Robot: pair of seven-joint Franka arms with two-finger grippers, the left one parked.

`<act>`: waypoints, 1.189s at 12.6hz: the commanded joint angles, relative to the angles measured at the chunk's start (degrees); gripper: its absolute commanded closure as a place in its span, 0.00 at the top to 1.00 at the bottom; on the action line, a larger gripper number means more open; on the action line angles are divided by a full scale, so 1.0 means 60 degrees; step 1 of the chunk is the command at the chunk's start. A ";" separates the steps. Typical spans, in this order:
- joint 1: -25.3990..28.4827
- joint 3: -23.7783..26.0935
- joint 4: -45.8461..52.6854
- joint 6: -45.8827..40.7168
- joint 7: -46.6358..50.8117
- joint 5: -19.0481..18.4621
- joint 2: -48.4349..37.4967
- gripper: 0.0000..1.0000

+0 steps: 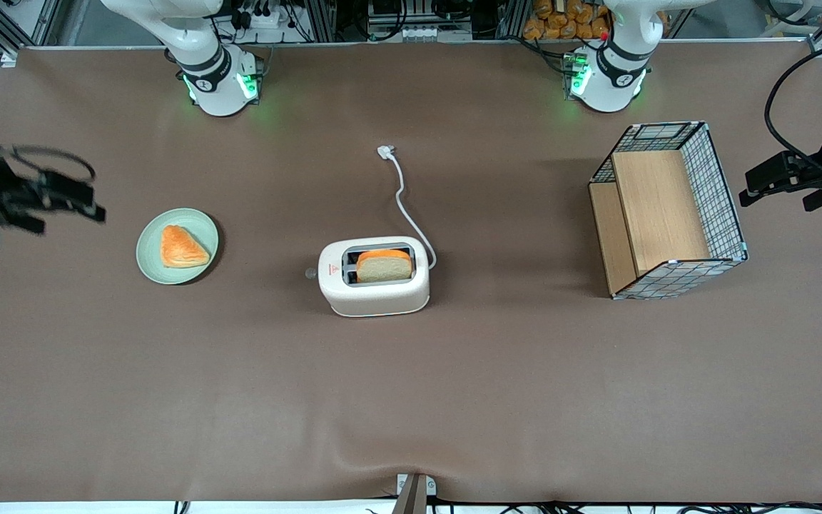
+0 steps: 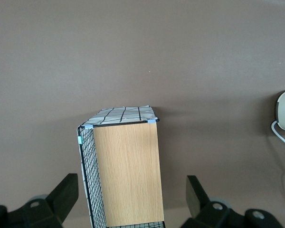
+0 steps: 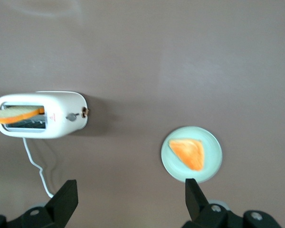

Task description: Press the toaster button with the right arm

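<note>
blunt black fingers (image 3: 69,199) spread, gripper (image 3: 128,202) above plate (image 3: 213,166).

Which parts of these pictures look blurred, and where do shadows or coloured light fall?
Front view: the gripper at the working arm's end of the table is smeared, while the toaster is sharp; green light from the arm bases tints the table. Right wrist view: the toaster casts a soft shadow past the toaster button, and the plate rim looks hazy.

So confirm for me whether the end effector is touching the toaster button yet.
No: the end effector hangs open near the plate, well apart from the toaster button.
</note>
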 commanded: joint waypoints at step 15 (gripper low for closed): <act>-0.0219 -0.0233 -0.2654 0.0483 0.0125 -0.0868 -0.1933 1.00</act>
